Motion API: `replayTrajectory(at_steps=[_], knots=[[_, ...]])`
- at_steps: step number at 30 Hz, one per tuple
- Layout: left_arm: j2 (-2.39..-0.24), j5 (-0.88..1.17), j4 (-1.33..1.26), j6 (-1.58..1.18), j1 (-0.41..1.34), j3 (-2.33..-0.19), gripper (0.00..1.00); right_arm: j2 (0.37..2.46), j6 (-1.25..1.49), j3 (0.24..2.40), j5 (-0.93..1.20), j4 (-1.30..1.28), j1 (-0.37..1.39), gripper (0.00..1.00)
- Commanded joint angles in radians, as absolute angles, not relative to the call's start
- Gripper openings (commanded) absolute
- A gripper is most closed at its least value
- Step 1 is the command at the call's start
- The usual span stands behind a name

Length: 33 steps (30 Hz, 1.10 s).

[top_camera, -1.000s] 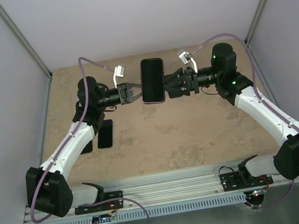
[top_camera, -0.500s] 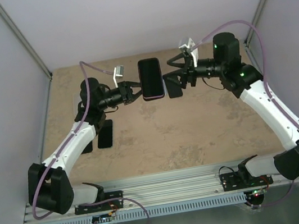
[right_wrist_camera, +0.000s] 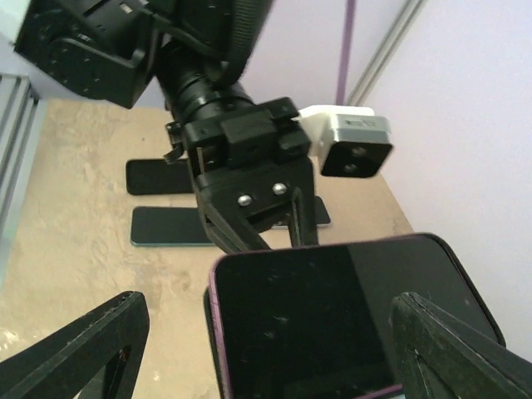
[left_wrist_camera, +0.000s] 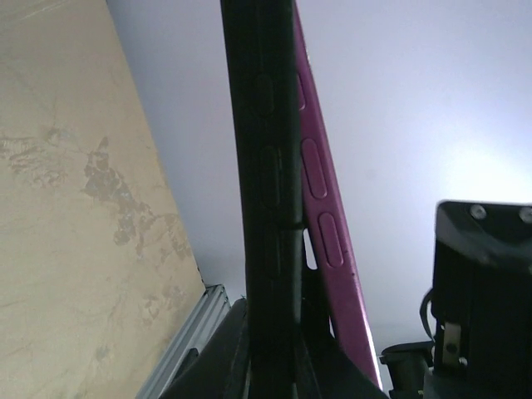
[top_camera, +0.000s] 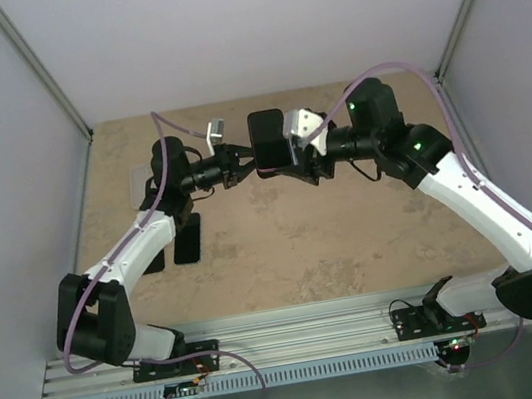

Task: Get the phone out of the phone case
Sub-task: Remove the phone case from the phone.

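Left jaws clamped on edge of black-screened phone (top_camera: 268, 140) in magenta case (left_wrist_camera: 320, 208), raised above tan desk (top_camera: 353, 236), right jaws spread wide around it

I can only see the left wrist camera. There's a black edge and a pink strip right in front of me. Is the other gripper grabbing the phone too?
Observer: No. The right gripper is open, with one finger on each side of the phone, and it isn't squeezing it.
Operator: Is the phone lying on the table?
Observer: No. The left gripper holds it up off the table.
Operator: Is anything else lying down there?
Observer: Yes. Two dark flat slabs lie side by side on the left part of the table. I cannot tell if they are phones or cases.
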State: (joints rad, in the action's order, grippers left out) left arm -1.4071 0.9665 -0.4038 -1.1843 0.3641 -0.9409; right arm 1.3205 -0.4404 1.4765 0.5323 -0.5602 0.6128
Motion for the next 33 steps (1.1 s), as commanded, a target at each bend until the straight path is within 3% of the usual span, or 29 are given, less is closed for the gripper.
replayTrajectory(at_steps=[1,27,33], knots=[[-1.414,0.971,-0.467,-1.206,0.356,-0.954,0.0,1.3,-0.596,1.477,0.388,-0.599,0.671,0.81],[-1.436,0.974,-0.514,-1.262,0.356,-0.936,0.0,1.35,-0.828,1.341,-0.056,-0.424,0.854,0.64],[-1.431,0.973,-0.512,-1.259,0.356,-0.925,0.0,1.348,-0.849,1.32,-0.154,-0.352,0.872,0.52]])
